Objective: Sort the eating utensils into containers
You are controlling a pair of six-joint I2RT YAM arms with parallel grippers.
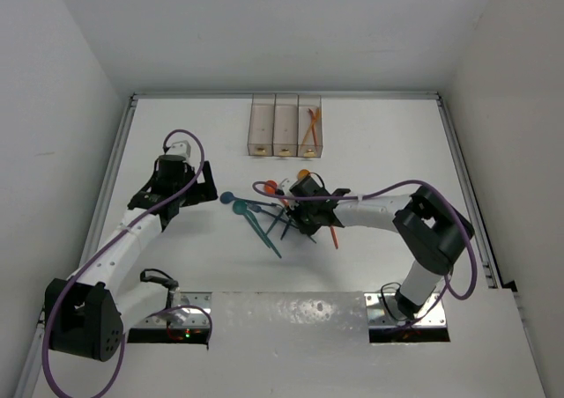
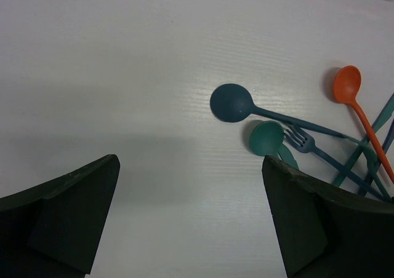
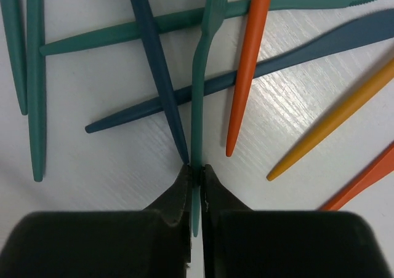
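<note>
The right pincer [image 3: 196, 173] is closed on the handle end of a teal utensil [image 3: 198, 99], probably a fork, though its head is cut off at the frame's edge; it lies in the pile of eating utensils [image 1: 282, 215] on the table [image 1: 388, 151], crossing a dark blue handle [image 3: 258, 69]; the left pincer [image 2: 189, 167] hangs open above the table, a dark blue spoon [image 2: 231, 103] and teal spoon [image 2: 266, 138] just beside it; the containers [image 1: 286, 127] stand at the far side, well apart from the pile, orange pieces [image 1: 310, 127] in the rightmost one.
</note>
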